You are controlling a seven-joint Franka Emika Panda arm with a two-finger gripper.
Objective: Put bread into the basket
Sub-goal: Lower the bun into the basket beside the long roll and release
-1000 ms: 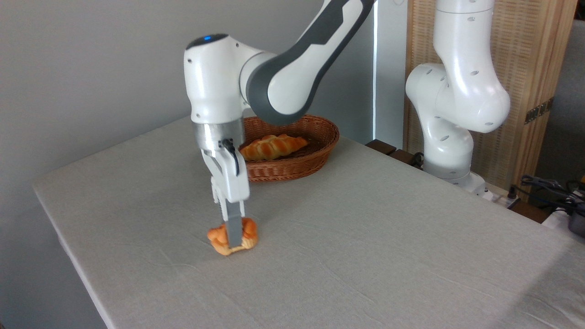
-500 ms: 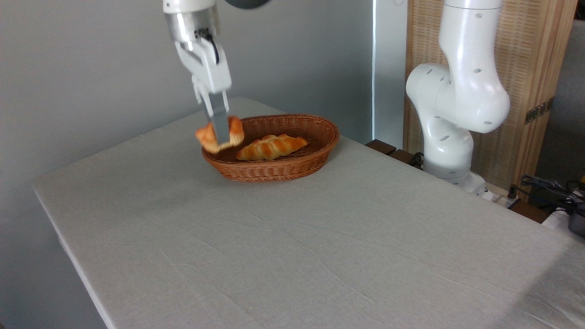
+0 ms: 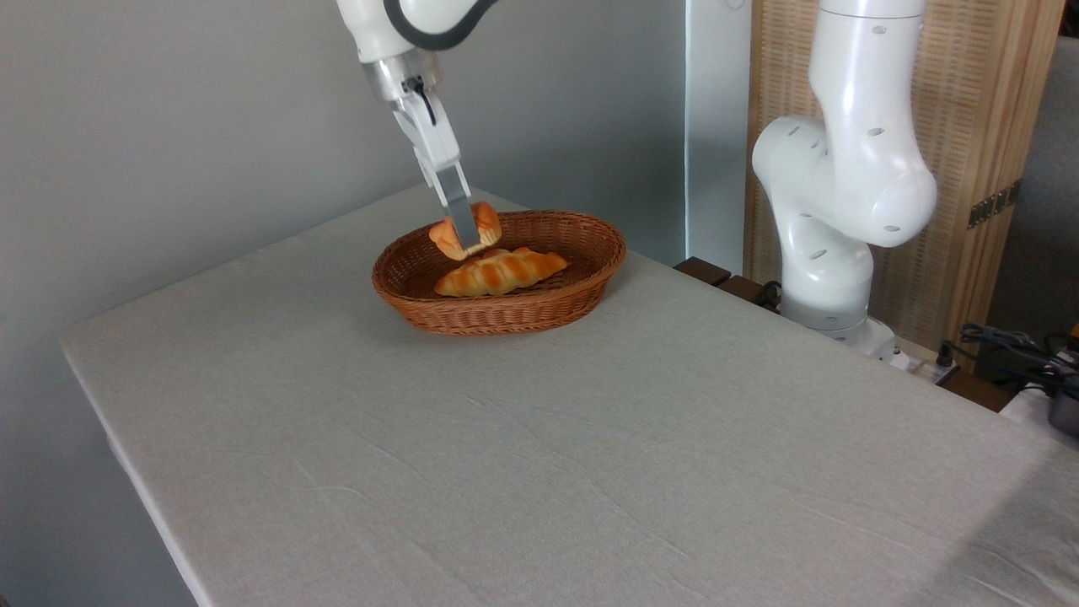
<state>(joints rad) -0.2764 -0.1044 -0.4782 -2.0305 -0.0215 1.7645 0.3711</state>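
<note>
Grey-clothed table [image 3: 590,438], tool [image 3: 465,240] pinching bread [image 3: 485,223], now moved rightward over basket [image 3: 523,312], above loaf [image 3: 497,271]

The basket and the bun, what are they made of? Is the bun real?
The basket looks like brown woven wicker: you can see the criss-cross strands. The bun, held in the pincer, has a glossy orange-golden crust like baked bread. It could be a plastic or foam copy; the picture cannot settle that.

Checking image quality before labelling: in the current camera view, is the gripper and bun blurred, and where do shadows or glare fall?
Camera view: the gripper and bun look sharp, no motion smear; soft shadow lies on the table left of the basket; mild highlights on the white arm; a shadow at the bottom right corner.
</note>
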